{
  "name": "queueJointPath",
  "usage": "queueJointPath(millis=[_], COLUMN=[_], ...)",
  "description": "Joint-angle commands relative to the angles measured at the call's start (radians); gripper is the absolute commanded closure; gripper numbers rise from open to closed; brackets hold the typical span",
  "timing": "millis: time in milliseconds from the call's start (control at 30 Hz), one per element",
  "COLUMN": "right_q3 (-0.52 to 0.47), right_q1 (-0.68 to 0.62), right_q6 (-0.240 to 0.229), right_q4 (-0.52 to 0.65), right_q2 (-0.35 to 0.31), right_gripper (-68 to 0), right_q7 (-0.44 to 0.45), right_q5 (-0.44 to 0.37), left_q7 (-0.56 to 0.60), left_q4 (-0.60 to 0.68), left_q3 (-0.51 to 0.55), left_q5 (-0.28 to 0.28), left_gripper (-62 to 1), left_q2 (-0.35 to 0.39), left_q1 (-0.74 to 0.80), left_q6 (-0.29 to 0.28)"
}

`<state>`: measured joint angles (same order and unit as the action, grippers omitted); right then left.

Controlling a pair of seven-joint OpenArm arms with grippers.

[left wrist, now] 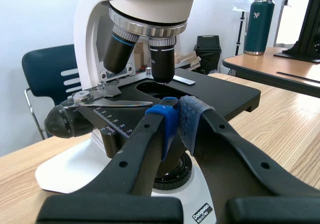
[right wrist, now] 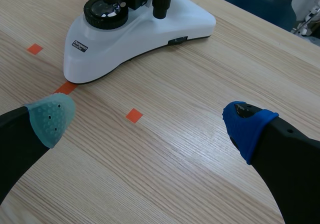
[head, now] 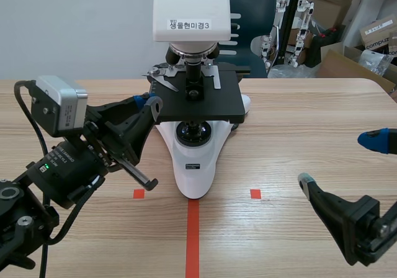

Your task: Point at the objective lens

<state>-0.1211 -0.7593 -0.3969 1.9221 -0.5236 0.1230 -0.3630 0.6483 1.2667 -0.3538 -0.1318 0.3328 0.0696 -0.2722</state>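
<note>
A white microscope (head: 192,160) with a black stage (head: 205,98) stands mid-table. Its black objective lens (head: 194,72) hangs over the stage under the silver nosepiece. In the left wrist view the objective lens (left wrist: 162,59) is straight ahead of and a little above my left gripper (left wrist: 177,116), which is shut with its blue pads together just short of the stage (left wrist: 225,96). A second, tilted lens (left wrist: 119,49) sits beside it. In the scene view the left gripper (head: 152,102) is at the stage's left edge. My right gripper (head: 340,160) is open and holds nothing, low at the right.
The right gripper (right wrist: 150,119) hovers over bare wood near an orange square (right wrist: 133,115), with the microscope base (right wrist: 145,29) ahead. A dark chair (head: 251,8) and cardboard boxes (head: 347,54) lie beyond the table's far edge.
</note>
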Motion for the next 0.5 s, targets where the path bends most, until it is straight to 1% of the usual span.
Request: queueJointPath(millis=[0, 33, 67, 133, 167, 267, 367, 467], right_q3=[-0.002, -0.002, -0.002, -0.002, -0.002, -0.002, -0.002, -0.002], right_q1=[0.011, 0.011, 0.011, 0.011, 0.011, 0.011, 0.011, 0.011], right_q6=[0.007, 0.007, 0.007, 0.007, 0.007, 0.007, 0.007, 0.007], right_q4=[0.011, 0.011, 0.011, 0.011, 0.011, 0.011, 0.011, 0.011], right_q2=[-0.008, -0.008, -0.008, -0.008, -0.008, -0.008, -0.008, -0.008], right_gripper=[-66.5, -66.5, -66.5, -66.5, -66.5, -66.5, -66.5, -66.5], right_q7=[0.015, 0.015, 0.015, 0.015, 0.015, 0.015, 0.015, 0.014], right_q5=[-0.010, -0.010, -0.010, -0.010, -0.010, -0.010, -0.010, -0.010], left_q7=[0.011, 0.016, 0.018, 0.037, 0.060, 0.113, 0.117, 0.106], left_q4=[0.015, 0.015, 0.015, 0.016, 0.016, 0.031, 0.084, 0.166], left_q3=[0.003, 0.005, 0.010, 0.021, 0.027, 0.059, 0.091, 0.123], left_q5=[-0.008, -0.002, 0.006, 0.024, 0.016, 0.019, 0.031, 0.048], left_gripper=[-9.6, -17.2, -28.2, -56.0, -62.3, -62.3, -62.3, -62.3], left_q2=[0.002, 0.003, 0.003, 0.003, 0.003, 0.006, 0.029, 0.070], left_q1=[0.011, 0.016, 0.022, 0.038, 0.049, 0.090, 0.151, 0.224], left_q6=[-0.001, -0.001, -0.001, -0.001, 0.000, 0.000, 0.000, 0.001])
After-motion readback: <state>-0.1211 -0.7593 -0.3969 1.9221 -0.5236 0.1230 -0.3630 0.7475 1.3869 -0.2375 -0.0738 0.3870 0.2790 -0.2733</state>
